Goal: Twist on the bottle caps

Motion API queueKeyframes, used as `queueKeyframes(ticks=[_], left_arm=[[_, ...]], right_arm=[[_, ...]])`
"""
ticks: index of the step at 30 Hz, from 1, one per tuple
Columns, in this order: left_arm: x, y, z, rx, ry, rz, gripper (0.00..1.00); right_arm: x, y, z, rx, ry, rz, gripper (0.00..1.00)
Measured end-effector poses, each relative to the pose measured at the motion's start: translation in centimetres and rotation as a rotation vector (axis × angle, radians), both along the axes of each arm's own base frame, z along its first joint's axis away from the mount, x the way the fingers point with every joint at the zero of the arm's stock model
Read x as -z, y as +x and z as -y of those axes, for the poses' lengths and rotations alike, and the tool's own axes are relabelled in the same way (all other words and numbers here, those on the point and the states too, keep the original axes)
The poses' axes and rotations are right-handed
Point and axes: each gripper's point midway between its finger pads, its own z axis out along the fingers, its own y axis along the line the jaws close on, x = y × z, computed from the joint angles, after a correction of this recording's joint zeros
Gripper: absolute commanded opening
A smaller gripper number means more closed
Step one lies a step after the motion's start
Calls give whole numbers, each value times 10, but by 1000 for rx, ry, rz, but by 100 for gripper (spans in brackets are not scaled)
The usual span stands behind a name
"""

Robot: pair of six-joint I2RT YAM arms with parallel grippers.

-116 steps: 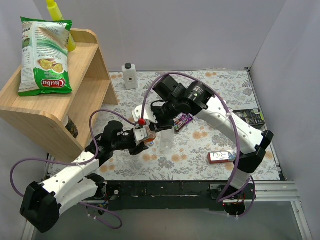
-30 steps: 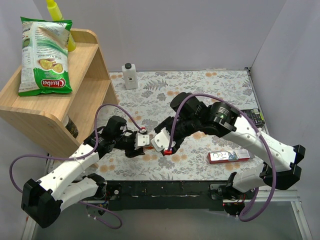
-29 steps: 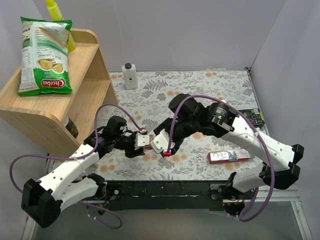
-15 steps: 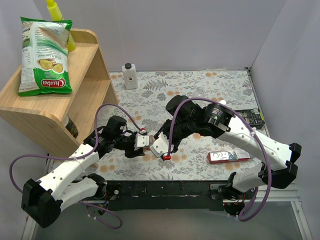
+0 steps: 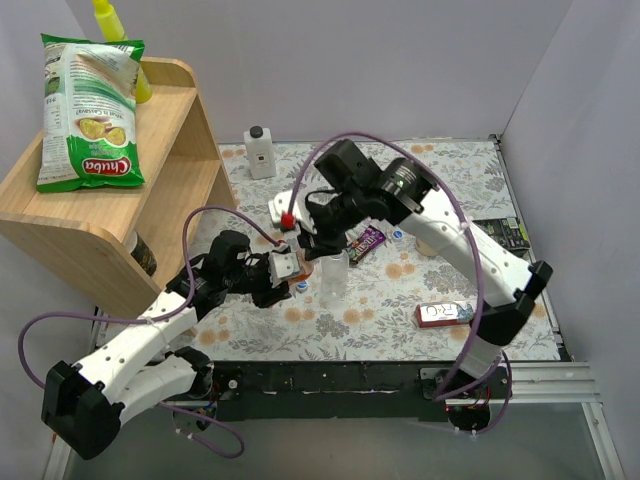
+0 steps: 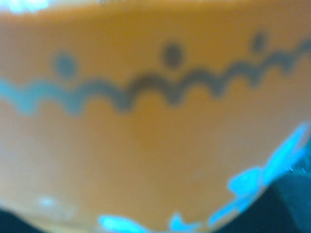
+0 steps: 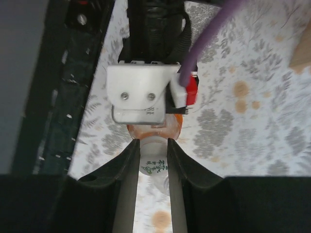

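Left end effector (image 5: 291, 271): clamped on the orange bottle (image 6: 146, 121), over the counter (image 5: 440, 170) front-left.
Right end effector (image 7: 153, 145): pinching the whitish cap (image 7: 153, 167) atop that bottle.
Clear bottle (image 5: 335, 278): upright, just beside them.

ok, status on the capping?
Left claw shut on the orange bottle. Right claw shut on the whitish cap atop it. Clear bottle stands close beside, not blocking.

Bright, even light from above in the overhead view, faint shadows on the tabletop (image 5: 450, 180). Left wrist view wholly out of focus, filled by a blurred orange bottle (image 6: 146, 121). Right wrist view blurred in the background, fingers (image 7: 127, 187) fairly sharp.
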Motion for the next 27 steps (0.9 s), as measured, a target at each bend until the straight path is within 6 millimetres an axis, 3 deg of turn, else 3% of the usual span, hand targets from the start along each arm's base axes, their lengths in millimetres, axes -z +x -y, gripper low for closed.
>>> queueKeyframes(ticks=[1, 2, 4, 6, 8, 10, 12, 17, 24, 27], left_arm=[[-2, 4, 0, -26, -6, 7, 0], [-5, 9, 0, -51, -15, 15, 0], [-8, 17, -1, -100, -25, 25, 0], [-9, 18, 0, -117, -42, 25, 0], [-12, 15, 2, -116, -71, 28, 0], [-16, 7, 3, -104, -106, 23, 0], [-22, -4, 5, -84, -155, 12, 0], [-43, -22, 13, -43, -264, -25, 0], [-47, -25, 22, -16, -279, -99, 0], [-52, -23, 24, -12, -284, -98, 0]], right_arm=[[-3, 5, -4, 49, 5, -73, 2], [-4, 11, -8, 88, 12, -132, 16], [-7, 19, -15, 151, 30, -215, 31], [-11, 26, -16, 195, 64, -258, 53], [-20, 30, -14, 224, 133, -266, 65], [-28, 31, -4, 255, 195, -269, 67], [-40, 29, 9, 272, 261, -250, 77], [-71, 16, 16, 233, 402, -245, 78], [-47, 6, 6, 188, 396, -345, 73], [-46, 5, 1, 170, 403, -373, 68]])
